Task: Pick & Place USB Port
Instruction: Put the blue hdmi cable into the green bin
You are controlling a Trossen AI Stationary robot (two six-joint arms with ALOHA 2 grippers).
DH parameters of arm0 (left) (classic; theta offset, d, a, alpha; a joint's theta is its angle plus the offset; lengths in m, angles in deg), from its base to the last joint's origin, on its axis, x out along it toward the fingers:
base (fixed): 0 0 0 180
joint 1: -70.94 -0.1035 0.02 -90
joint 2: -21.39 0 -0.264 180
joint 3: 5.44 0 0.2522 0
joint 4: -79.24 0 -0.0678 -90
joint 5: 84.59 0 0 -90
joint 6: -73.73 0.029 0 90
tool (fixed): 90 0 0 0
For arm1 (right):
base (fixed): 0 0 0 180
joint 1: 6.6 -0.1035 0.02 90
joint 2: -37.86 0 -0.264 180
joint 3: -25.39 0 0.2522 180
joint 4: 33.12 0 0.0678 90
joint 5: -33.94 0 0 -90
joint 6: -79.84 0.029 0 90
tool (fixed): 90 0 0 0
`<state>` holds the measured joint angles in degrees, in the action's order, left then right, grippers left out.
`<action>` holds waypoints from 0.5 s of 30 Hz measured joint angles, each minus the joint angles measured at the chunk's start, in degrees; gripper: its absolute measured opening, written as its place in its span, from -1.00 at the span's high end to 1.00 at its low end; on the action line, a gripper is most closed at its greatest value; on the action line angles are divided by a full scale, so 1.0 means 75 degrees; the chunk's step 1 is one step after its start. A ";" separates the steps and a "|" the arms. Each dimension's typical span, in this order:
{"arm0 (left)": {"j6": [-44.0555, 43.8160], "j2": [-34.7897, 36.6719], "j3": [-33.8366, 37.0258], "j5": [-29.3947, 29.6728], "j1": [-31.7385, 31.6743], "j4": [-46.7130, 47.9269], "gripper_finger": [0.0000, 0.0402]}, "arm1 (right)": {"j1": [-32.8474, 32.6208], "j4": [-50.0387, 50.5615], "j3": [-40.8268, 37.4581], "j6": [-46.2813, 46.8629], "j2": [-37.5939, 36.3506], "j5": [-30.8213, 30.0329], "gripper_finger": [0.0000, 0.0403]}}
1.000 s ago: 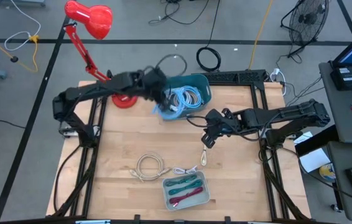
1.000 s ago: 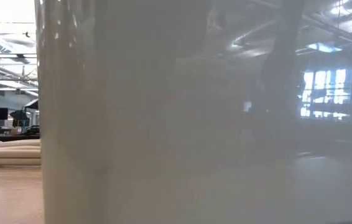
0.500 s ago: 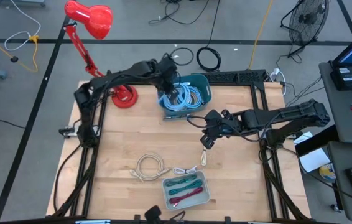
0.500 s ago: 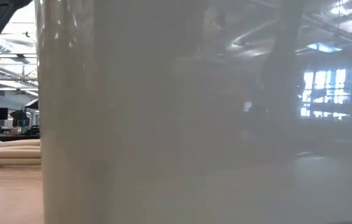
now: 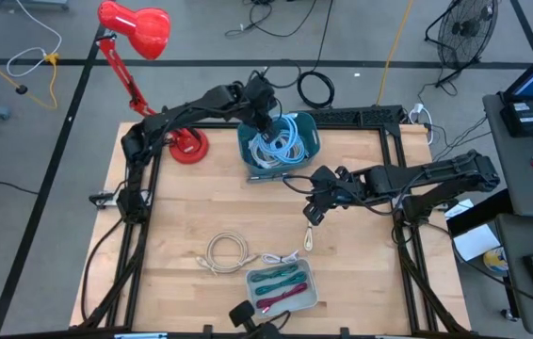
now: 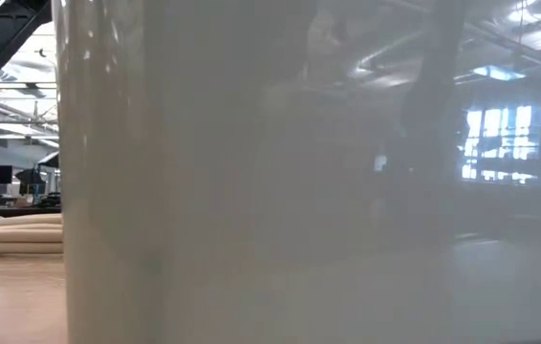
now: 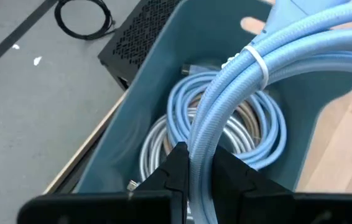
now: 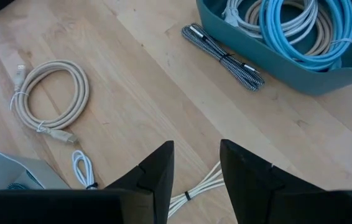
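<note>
Left gripper (image 7: 196,163) clamped on one blue cable (image 7: 226,93); maybe three coils binned.

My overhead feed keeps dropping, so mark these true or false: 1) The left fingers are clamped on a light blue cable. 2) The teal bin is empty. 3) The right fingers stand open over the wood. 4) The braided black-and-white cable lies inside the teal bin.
1) True: the left gripper pinches the light blue cable above the teal bin.
2) False: coiled cables lie in it.
3) True: the right gripper is open over bare table.
4) False: the braided cable lies on the table beside the bin.
</note>
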<state>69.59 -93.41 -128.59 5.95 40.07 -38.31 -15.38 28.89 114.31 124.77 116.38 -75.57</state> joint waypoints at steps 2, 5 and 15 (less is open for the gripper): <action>0.0000 0.0003 0.0142 0.0001 -0.0014 -0.0064 0.81 | 0.0000 0.0000 0.0000 -0.0006 0.0000 0.0000 0.40; 0.0077 0.0000 0.0378 -0.0002 -0.0068 -0.0062 0.81 | 0.0000 0.0000 0.0000 -0.0020 0.0000 -0.0003 0.40; 0.0113 0.0000 0.1053 -0.0064 -0.0292 -0.0382 0.81 | 0.0003 0.0000 0.0000 -0.0079 0.0000 -0.0009 0.40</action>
<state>70.43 -93.41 -120.69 5.47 37.88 -41.18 -15.36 28.89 114.31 124.18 116.38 -75.63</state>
